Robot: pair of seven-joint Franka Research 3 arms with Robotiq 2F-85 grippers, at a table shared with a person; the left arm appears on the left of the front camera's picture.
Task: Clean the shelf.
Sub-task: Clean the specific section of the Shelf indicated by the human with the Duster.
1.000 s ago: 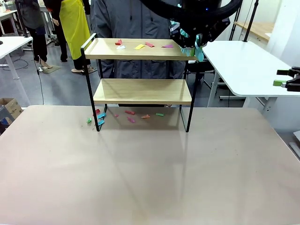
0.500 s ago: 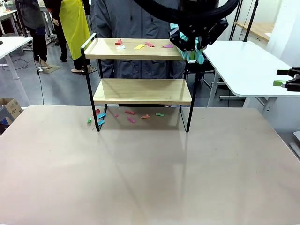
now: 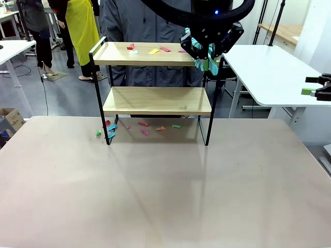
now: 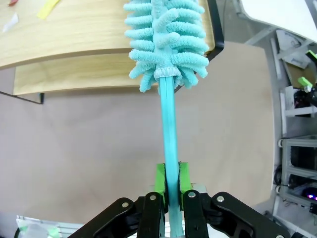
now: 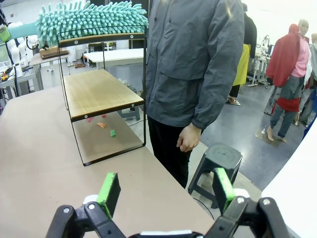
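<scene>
Shelf (image 3: 155, 101): two-tier, at far side of surface (image 3: 165, 196), person behind. Paper scraps (image 3: 154, 51) on top board. Left end effector (image 4: 169, 178): clenched on teal duster (image 4: 166, 39), head at top board's end. Right end effector (image 5: 166, 190): released, empty.

Front view head-on, wrist views above and beside (shelf (image 3: 155, 101) shared)

I see the shelf (image 3: 155, 99) as pale, smooth-grained wood boards in thin matt black metal. The duster (image 4: 166, 44) has a fluffy teal chenille head on a smooth plastic handle. The worktop (image 3: 165, 191) looks matt, faintly sheened.
</scene>
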